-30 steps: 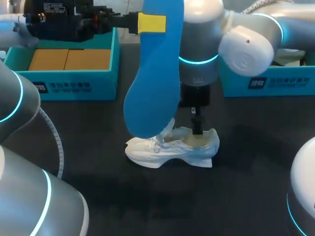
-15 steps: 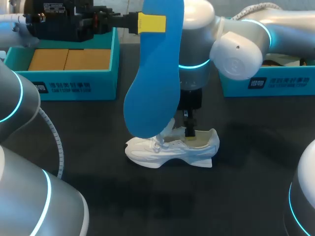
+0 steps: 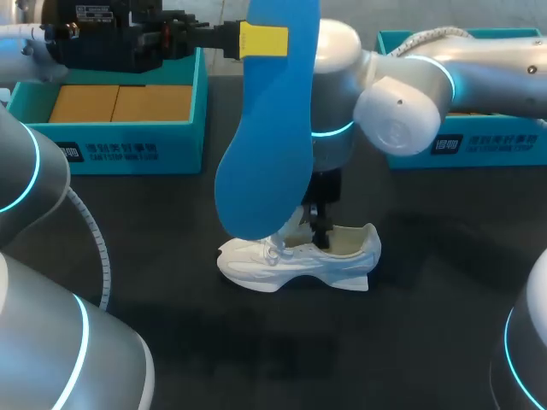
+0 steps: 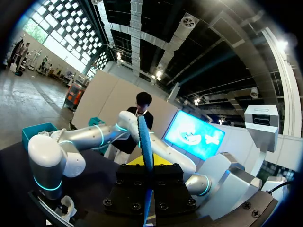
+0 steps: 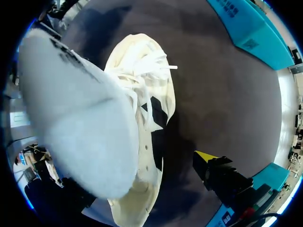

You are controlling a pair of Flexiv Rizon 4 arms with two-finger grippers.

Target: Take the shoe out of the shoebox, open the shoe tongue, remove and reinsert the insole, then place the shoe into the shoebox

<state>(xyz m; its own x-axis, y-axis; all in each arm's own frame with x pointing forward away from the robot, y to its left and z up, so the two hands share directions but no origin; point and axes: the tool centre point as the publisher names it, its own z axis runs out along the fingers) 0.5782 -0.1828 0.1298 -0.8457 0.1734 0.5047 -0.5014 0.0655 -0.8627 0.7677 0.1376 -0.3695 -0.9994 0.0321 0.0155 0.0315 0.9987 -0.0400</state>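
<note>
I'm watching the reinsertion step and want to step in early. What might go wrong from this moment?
1. The insole hangs from the left gripper by one end, its free end high above the shoe, so it may buckle against the shoe when lowered.
2. The right gripper stands at the shoe's opening and may block the insole's way in.

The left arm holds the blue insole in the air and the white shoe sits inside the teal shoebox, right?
Not quite. The left gripper holds the blue insole in the air, but the white shoe sits on the black table, outside the teal shoebox. The head view shows it.
</note>
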